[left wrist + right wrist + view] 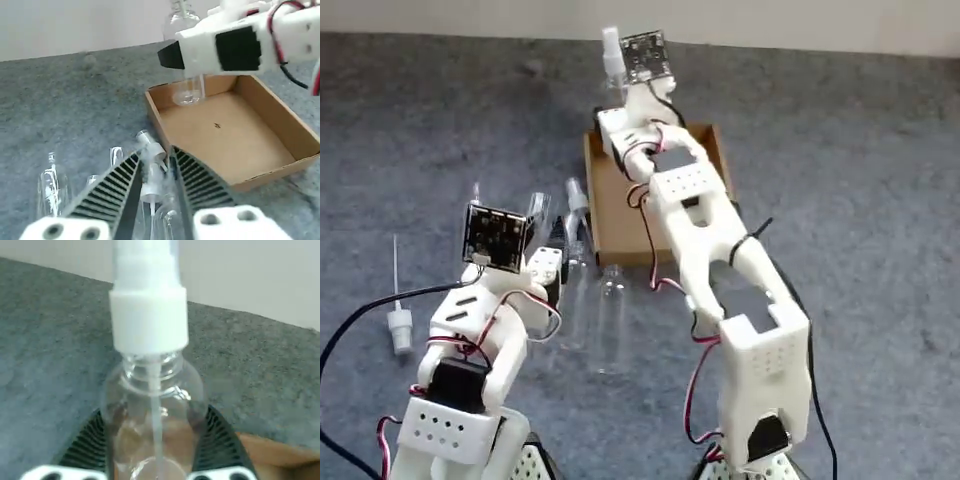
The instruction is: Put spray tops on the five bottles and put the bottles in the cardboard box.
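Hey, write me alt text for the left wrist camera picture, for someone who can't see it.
The left tool, open, straddles a white spray top, with loose bottles lying beside it on the grey table. Beyond sits an open cardboard box, and the right tool holds an upright bottle over its far wall.
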Controlling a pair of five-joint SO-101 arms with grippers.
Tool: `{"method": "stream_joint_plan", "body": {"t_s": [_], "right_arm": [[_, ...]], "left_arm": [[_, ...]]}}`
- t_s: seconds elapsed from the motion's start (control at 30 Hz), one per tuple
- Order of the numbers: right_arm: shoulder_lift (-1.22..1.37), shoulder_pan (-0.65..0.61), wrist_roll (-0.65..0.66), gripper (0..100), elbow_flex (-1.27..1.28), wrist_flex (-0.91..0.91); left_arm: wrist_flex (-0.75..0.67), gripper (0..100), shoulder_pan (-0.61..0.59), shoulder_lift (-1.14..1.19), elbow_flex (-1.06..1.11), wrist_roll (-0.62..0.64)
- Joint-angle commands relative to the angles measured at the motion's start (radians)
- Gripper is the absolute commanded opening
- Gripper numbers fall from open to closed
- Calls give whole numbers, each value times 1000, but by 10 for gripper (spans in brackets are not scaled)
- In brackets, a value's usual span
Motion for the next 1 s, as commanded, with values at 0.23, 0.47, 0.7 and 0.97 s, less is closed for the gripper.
{"method": "stream_joint_plan", "body": {"t_s": [0.23, 0.47, 0.7, 0.97], "right_arm": [[73, 4, 3, 3, -27, -206], [88, -21, 5, 3, 85, -331], [93, -27, 5, 3, 117, -375], [182, -35, 8, 3, 110, -406]], "left_arm": [[-25, 35, -8, 1, -4, -9], [-86, 35, -8, 1, 25, -9], [-86, 35, -8, 1, 27, -9], [-83, 35, -8, 1, 25, -9]]}}
